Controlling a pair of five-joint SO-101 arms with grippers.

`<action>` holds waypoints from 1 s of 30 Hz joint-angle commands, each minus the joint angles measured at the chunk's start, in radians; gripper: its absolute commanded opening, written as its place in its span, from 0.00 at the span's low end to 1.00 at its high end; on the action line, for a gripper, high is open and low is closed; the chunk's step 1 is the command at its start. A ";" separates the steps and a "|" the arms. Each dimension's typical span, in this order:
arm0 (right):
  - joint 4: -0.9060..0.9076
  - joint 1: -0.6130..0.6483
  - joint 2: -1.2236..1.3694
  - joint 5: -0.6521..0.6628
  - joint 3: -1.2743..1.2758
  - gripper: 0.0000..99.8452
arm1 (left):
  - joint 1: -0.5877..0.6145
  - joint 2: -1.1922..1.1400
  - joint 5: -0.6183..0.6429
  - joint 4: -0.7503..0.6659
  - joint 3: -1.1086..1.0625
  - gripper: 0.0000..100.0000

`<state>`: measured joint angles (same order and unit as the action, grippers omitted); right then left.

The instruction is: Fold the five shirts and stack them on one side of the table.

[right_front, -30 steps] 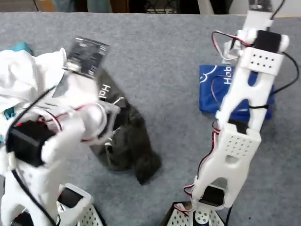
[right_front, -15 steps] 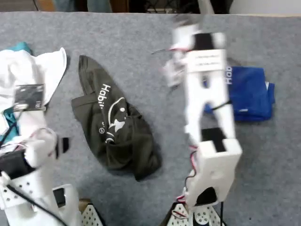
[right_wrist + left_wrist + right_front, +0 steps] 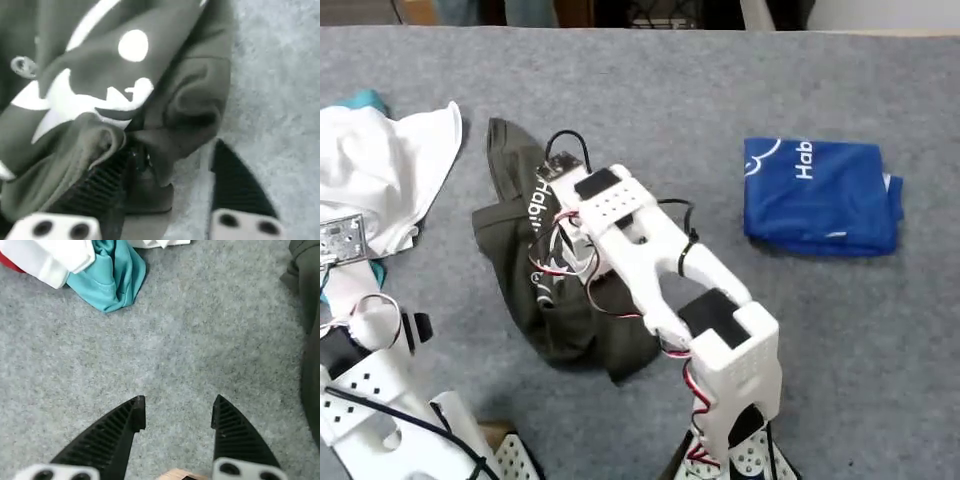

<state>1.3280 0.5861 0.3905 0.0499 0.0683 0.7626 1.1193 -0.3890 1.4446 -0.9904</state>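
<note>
the right gripper is hanging over the dark shirt, which is lying crumpled just toward 9 o'clock from the middle of the table. its claw is standing spread, one finger partly hidden by a fold of the cloth, the other over grey surface. the left gripper is hovering at 8 o'clock, claw spread over bare table, near a teal shirt. a folded blue shirt is lying at 3 o'clock, and a white shirt is lying heaped at 9 o'clock.
</note>
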 commanded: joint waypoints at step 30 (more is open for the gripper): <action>0.410 -0.577 -0.257 0.292 -0.082 0.01 | -0.929 -0.770 0.574 -0.666 0.240 0.24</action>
<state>1.7331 0.0245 0.1864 0.3383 0.0207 -0.1059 0.5961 0.1695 0.8078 -0.8984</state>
